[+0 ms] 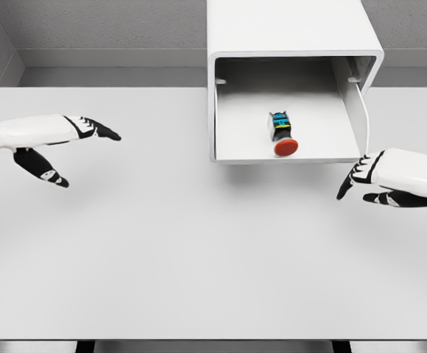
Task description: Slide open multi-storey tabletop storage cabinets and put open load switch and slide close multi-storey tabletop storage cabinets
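Two hands show, and neither holds anything. With the cabinet as landmark, its drawer is pulled out toward the robot and the load switch already lies inside on the drawer floor, near the front lip and about at the drawer's middle from side to side. The switch's long axis runs roughly front to back, its red button end toward the front lip and its dark body toward the cabinet's rear.

The right hand hovers over the surface just beside the drawer's front right corner, fingers loosely extended and pointing left. The left hand hangs well to the left of the cabinet, fingers and thumb spread wide.

By my reading, placing is done and the closing push remains. That move turns on one relation: the drawer front lies up and to the left of the right hand, which is much the nearer of the two, so it would need to come in front of the lip and press toward the cabinet's rear, along the drawer's slide direction
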`<state>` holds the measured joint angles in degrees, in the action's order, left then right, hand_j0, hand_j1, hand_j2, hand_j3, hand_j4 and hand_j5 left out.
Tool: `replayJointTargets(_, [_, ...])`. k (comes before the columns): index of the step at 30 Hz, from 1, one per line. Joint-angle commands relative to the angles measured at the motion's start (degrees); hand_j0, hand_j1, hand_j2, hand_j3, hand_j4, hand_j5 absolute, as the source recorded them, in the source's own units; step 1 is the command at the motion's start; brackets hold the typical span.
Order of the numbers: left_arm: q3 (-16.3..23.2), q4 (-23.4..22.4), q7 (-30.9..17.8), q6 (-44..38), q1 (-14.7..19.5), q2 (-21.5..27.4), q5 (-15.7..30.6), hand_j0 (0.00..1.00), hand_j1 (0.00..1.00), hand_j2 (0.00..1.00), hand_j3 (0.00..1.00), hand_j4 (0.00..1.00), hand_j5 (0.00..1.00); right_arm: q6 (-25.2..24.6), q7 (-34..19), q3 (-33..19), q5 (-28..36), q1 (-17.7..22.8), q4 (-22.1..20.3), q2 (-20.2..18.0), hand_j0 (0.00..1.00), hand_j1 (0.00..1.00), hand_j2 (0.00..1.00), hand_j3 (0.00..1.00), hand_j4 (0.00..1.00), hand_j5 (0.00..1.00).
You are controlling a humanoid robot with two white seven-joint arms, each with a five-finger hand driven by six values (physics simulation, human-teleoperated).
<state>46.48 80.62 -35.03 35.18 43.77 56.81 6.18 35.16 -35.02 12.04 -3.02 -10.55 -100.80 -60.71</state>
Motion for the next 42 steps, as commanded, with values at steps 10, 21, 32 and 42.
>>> replayJointTargets(10, [-0.7, -3.2, 0.0, -0.2, 0.1, -0.9, -2.4, 1.00, 1.00, 1.00, 1.00, 1.00, 1.00, -0.2, 0.0, 7.6, 0.4, -5.8, 0.0, 0.7, 0.60, 0.60, 0.60, 0.60, 0.60, 0.60])
replayJointTargets(21, [-0.6, -4.2, 0.0, -0.2, 0.3, -0.9, -2.4, 1.00, 1.00, 1.00, 1.00, 1.00, 1.00, -0.2, 0.0, 11.0, 0.1, -9.9, 0.1, 2.5, 0.60, 0.60, 0.60, 0.60, 0.60, 0.60])
replayJointTargets(32, [-0.3, -4.0, 0.0, -0.2, 0.2, -1.1, -2.3, 1.00, 1.00, 1.00, 1.00, 1.00, 1.00, -0.2, 0.0, 11.1, -1.7, -13.2, 2.0, 4.6, 0.61, 0.61, 0.61, 0.61, 0.61, 0.61])
replayJointTargets(42, [-0.2, -4.0, 0.0, -0.2, 0.1, -1.3, -2.4, 1.00, 1.00, 1.00, 1.00, 1.00, 1.00, -0.2, 0.0, 11.3, -2.7, -15.6, 5.0, 6.7, 0.62, 0.62, 0.62, 0.62, 0.62, 0.62])
